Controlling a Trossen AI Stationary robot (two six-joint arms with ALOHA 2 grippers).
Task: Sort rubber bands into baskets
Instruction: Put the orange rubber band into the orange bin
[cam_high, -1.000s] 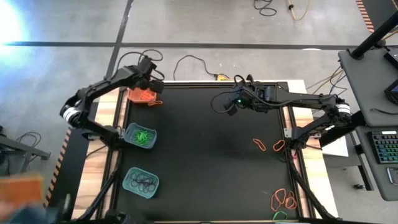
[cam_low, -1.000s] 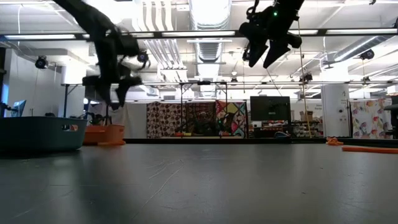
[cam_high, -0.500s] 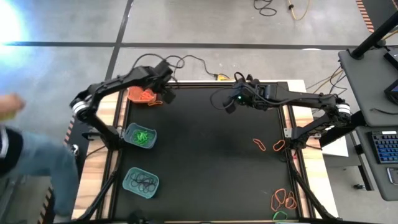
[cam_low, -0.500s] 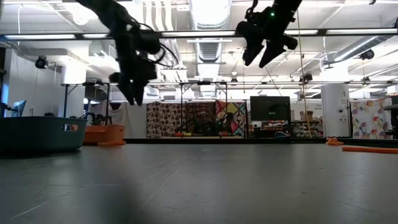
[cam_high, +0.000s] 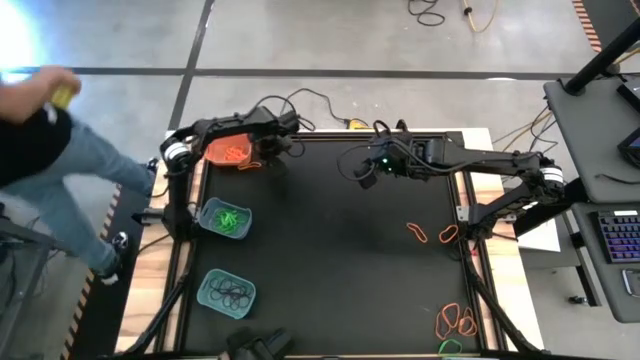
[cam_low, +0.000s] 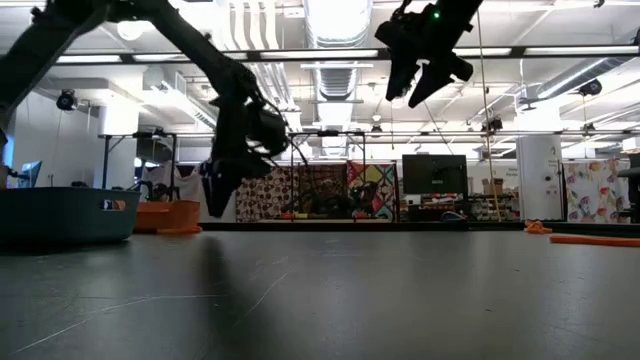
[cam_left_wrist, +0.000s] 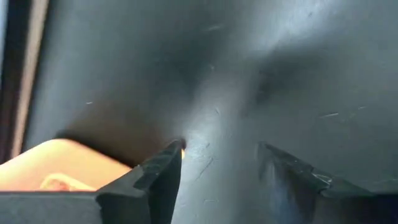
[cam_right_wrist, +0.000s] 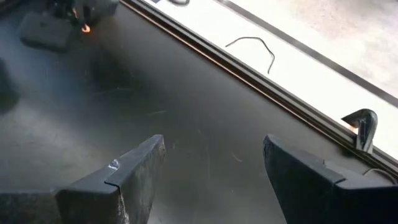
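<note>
Hovering just right of the orange basket (cam_high: 229, 152) at the far left corner of the desk (cam_high: 330, 260), the left gripper (cam_high: 281, 147) has its fingers (cam_left_wrist: 163, 171) parted with nothing between them, only bare dark desk showing in the gap. Orange rubber bands (cam_high: 233, 154) lie inside that basket, and one orange loop (cam_high: 251, 164) rests on the desk against its near right corner. The right gripper (cam_high: 366, 172) hangs above the far middle of the desk, spread wide and empty. Down the left edge sit a teal basket (cam_high: 225, 219) with bright green bands and, nearer, a second teal basket (cam_high: 227, 292) with black bands. Loose orange bands (cam_high: 417, 233) lie toward the right edge, with more orange ones (cam_high: 456, 321) and a green one at the near right corner. A person (cam_high: 45, 165) stands on the floor left of the desk.
</note>
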